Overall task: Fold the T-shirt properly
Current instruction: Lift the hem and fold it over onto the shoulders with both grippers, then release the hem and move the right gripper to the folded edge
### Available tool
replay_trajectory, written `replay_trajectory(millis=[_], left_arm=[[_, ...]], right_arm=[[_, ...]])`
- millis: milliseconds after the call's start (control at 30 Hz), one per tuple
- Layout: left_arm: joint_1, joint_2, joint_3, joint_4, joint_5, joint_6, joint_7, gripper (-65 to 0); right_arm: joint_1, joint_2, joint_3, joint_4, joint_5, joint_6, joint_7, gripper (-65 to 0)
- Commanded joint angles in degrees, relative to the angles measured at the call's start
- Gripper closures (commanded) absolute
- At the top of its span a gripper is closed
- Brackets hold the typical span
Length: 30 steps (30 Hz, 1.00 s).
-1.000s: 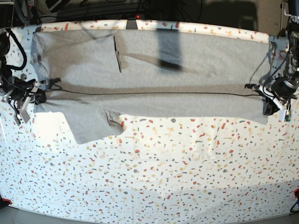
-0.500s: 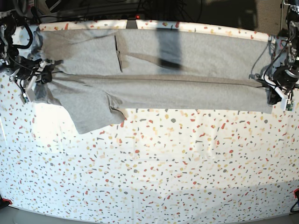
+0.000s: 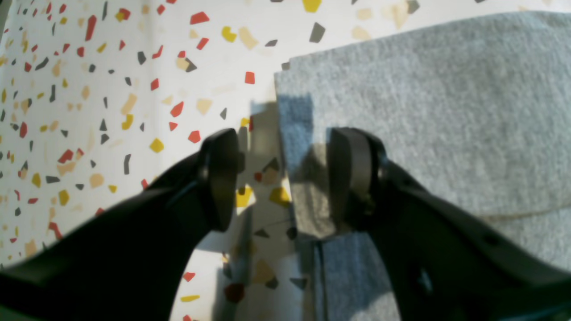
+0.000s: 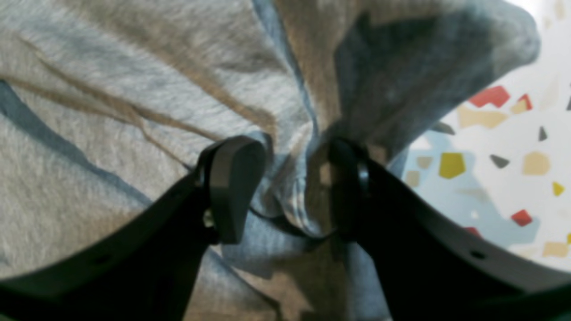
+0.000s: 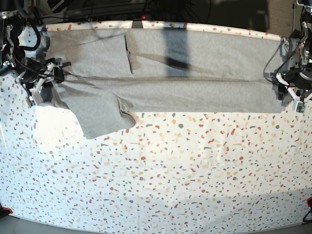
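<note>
1. T-shirt [image 5: 195, 73]: light heather-grey, plain side showing, no lettering visible. It lies as a long band across the far part of the counter [image 5: 170, 170], reaching nearly from one side edge to the other.
2. Fold: the near portion is doubled over the far portion; a straight lengthwise fold line runs along the middle of the band.
3. Sleeve: one short sleeve [image 5: 100, 114] sticks out from the near edge at the base view's left and lies flat on the speckled surface.
4. Surface condition: a few shallow creases near the collar end; a dark shadow bar crosses the far layer.
5. Left hand [image 3: 279, 178]: fingers apart, straddling the corner of the fabric edge; one pad [image 3: 348, 178] sits over cloth, the other over bare counter.
6. Right hand [image 4: 290, 187]: fingers apart, with a bunched ridge of grey cloth standing between them; not clamped.
</note>
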Motion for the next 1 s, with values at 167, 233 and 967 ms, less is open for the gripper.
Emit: replay_trajectory(millis=[167, 233, 967], left_arm=[[-0.66, -0.96, -0.68, 2.84, -0.42, 6.25, -3.02, -32.2], [-0.68, -0.61, -0.66, 3.74, -0.42, 8.15, -3.58, -32.2], [-0.66, 8.85, -0.66, 5.6, -0.37, 8.96, -6.75, -32.2]], right_arm=[[7.69, 1.68, 0.61, 0.85, 6.73, -0.15, 0.85, -30.8], [10.45, 1.31, 0.59, 0.85, 8.7, -0.13, 0.09, -30.8], [45.57, -6.29, -25.2, -26.88, -9.35, -0.26, -4.5, -30.8]])
